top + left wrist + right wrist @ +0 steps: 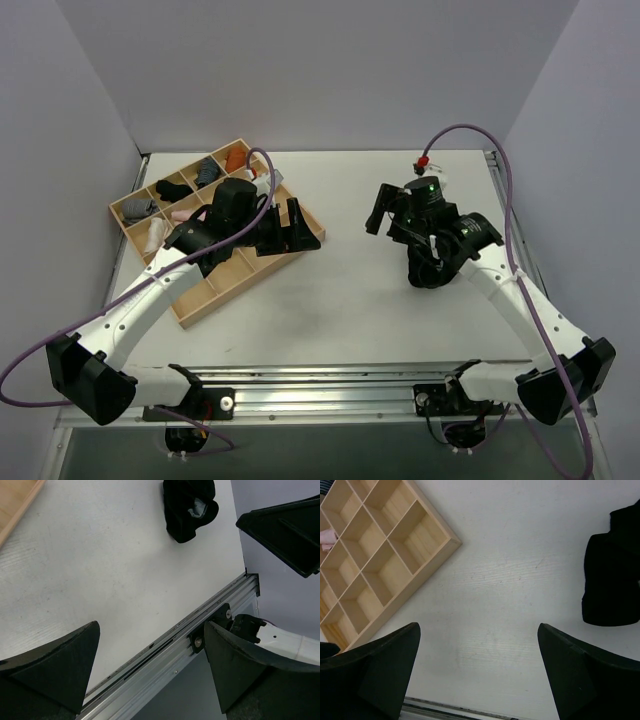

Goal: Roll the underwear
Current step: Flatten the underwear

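The underwear [432, 268] is a crumpled black heap on the white table, right of centre and partly under my right arm. In the left wrist view the underwear [190, 505] shows a pale patch in its folds. It lies at the right edge of the right wrist view [612, 580]. My right gripper [388, 213] hangs open just left of the heap, its jaws [480, 675] wide over bare table. My left gripper [290, 232] is open too, above the right corner of the wooden tray, with nothing between its fingers [152, 675].
A wooden tray [205, 308] with several compartments sits at the left; its back cells hold small rolled bundles [205, 170] in grey, orange, black, pink and white. The same tray [450, 547] shows bare front cells. A metal rail [200, 625] runs along the table's near edge.
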`<control>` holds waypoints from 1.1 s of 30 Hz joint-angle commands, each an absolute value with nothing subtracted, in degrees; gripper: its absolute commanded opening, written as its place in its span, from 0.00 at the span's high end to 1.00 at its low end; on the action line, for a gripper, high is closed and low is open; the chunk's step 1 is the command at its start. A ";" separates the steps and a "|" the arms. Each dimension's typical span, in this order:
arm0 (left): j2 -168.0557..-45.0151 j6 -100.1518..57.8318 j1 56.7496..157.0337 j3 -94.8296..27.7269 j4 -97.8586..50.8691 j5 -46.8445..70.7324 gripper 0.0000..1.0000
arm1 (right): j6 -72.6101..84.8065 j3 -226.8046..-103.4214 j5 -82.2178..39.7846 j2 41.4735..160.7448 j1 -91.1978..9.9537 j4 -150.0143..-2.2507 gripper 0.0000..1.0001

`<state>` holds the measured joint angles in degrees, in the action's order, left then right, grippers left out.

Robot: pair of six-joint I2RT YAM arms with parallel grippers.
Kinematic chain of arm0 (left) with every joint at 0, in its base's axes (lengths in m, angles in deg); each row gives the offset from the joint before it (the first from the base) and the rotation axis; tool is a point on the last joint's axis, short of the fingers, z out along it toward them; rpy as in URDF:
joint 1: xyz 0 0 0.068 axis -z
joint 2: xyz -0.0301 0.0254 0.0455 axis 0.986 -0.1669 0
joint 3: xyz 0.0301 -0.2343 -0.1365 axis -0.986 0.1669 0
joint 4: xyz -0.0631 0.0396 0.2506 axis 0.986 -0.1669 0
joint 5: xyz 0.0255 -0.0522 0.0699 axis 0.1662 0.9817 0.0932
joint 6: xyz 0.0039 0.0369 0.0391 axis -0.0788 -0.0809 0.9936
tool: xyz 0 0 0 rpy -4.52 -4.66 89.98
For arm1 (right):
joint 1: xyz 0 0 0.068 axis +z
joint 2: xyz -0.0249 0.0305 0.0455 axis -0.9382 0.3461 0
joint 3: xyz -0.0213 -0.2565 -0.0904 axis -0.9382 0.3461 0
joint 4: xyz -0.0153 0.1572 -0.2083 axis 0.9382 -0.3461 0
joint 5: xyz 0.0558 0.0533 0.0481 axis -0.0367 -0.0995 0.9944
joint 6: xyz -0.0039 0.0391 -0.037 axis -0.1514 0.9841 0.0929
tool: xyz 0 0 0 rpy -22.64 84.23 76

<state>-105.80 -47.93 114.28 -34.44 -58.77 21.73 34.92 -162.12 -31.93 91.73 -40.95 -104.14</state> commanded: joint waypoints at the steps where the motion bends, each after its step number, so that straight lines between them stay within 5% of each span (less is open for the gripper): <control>1: -104.43 -47.29 114.49 -35.39 -57.15 21.88 0.06 | 33.04 -165.06 -40.34 92.44 -41.62 -106.90 0.02; 3: -104.17 -47.64 114.49 -34.95 -56.98 21.88 0.06 | 32.51 -165.68 -47.80 94.72 -43.89 -109.02 0.04; 8: -103.29 -48.08 114.58 -33.10 -57.41 21.96 0.06 | 25.57 -164.19 -44.78 104.55 -60.13 -103.68 0.20; 17: -100.65 -46.58 115.55 -32.23 -61.19 17.92 0.05 | 16.17 -167.00 -36.34 121.09 -66.58 -99.71 0.43; 33: -99.95 -46.14 115.55 -31.60 -63.39 16.60 0.05 | 13.61 -160.50 -29.47 121.89 -67.46 -96.72 0.38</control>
